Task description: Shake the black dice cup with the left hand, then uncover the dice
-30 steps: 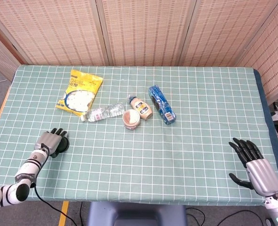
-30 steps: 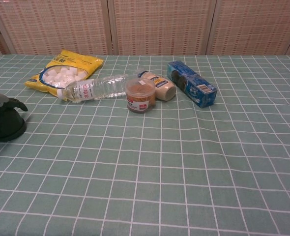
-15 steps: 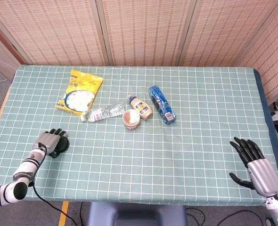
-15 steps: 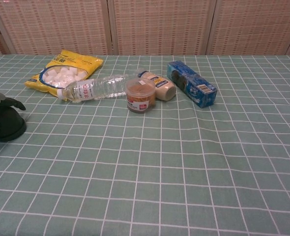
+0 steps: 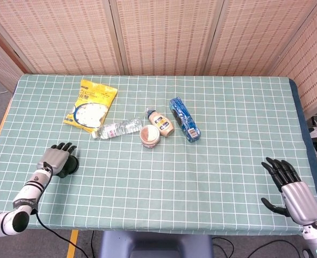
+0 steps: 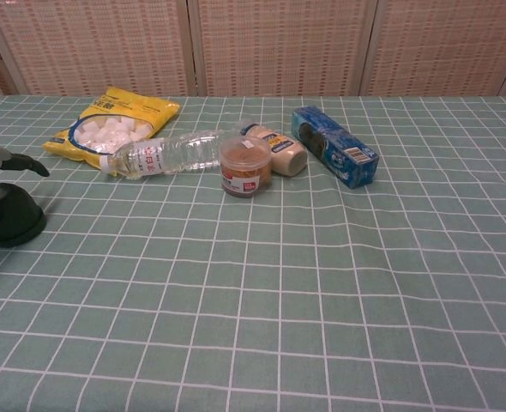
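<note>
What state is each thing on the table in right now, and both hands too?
black dice cup: mouth down on the table, not held.
left hand: fingers apart above the cup, holding nothing.
right hand: open, empty.
water bottle: lying on its side.
yellow bag: lying flat.
blue box: lying on its side.
round tub: upright, lid on.

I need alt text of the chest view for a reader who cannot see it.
At the far left, the robot's left hand hovers just above a black dice cup on a green checked tablecloth. Farther back lie a yellow snack bag, a clear water bottle, a small jar, a beige bottle and a blue box.
</note>
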`<state>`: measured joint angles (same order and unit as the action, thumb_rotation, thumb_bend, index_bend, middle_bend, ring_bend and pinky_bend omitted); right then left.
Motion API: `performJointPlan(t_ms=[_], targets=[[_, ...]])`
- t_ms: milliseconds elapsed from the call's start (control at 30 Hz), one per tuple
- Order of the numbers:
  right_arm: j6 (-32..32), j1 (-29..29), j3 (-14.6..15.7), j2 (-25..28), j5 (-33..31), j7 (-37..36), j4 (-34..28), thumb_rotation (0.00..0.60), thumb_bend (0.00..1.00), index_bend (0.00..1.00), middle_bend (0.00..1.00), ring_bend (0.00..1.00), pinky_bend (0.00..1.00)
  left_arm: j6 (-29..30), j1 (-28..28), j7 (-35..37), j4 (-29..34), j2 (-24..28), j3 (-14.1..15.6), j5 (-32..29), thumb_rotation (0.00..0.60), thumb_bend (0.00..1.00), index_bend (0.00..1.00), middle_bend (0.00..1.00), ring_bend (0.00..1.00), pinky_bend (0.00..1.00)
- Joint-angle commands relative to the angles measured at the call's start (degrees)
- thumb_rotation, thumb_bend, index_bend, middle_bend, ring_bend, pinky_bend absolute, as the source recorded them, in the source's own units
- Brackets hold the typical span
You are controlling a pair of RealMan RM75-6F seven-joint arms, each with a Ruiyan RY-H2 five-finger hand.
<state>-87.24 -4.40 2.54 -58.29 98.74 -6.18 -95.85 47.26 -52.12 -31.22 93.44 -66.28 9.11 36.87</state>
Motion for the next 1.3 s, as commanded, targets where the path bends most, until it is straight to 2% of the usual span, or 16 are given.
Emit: performJointPlan(t_ms=[33, 167, 433, 767, 900, 1033, 1300], targets=[[0.1, 0.0, 0.0, 0.1, 0.0, -0.1, -0.1, 0.600, 0.15, 0.00, 0.00, 0.00, 0.00, 1.0, 0.6, -0.4, 0.1, -0.1, -0.1, 1.0, 0.600, 0.33, 0.03, 0.09, 0.02, 0.14], [0.0, 0.0, 0.1, 0.1, 0.1, -0.1, -0.3, 0.600, 0.15, 0.00, 0.00, 0.00, 0.00, 2.5, 1.4, -0.9, 0.8, 0.1, -0.2, 2.4, 0.600, 0.33, 0.12, 0.14, 0.06, 0.14], [0.2, 0.0, 0.4, 0.5, 0.4, -0.1, -0.5, 0.600, 0.15, 0.00, 0.00, 0.00, 0.00, 4.7, 2.6, -3.1, 0.8, -0.4, -0.5, 3.7, 0.600, 0.33, 0.21, 0.30, 0.27, 0.17], [0.2, 0.0, 0.3, 0.4, 0.2, -0.1, -0.3, 0.600, 0.15, 0.00, 0.00, 0.00, 0.00, 4.5, 3.6, -3.4, 0.2, -0.9, -1.7, 4.6, 0.600, 0.33, 0.43, 0.41, 0.34, 0.21], [0.3, 0.0, 0.4, 0.4, 0.3, 0.0, -0.3, 0.600, 0.15, 0.00, 0.00, 0.00, 0.00, 4.7, 4.1, -2.8, 0.2, -0.8, -2.3, 5.6, 0.600, 0.34, 0.50, 0.49, 0.40, 0.25], [0.3, 0.0, 0.3, 0.3, 0.2, 0.2, -0.3, 0.600, 0.15, 0.00, 0.00, 0.00, 0.00, 4.5, 4.6, -1.5, 1.0, -0.2, -3.1, 7.0, 0.600, 0.35, 0.53, 0.52, 0.45, 0.27], [0.4, 0.0, 0.5, 0.3, 0.3, 0.4, -0.4, 0.600, 0.15, 0.00, 0.00, 0.00, 0.00, 5.2, 5.7, -0.2, 2.0, 0.6, -4.2, 9.2, 0.600, 0.35, 0.55, 0.55, 0.48, 0.32]])
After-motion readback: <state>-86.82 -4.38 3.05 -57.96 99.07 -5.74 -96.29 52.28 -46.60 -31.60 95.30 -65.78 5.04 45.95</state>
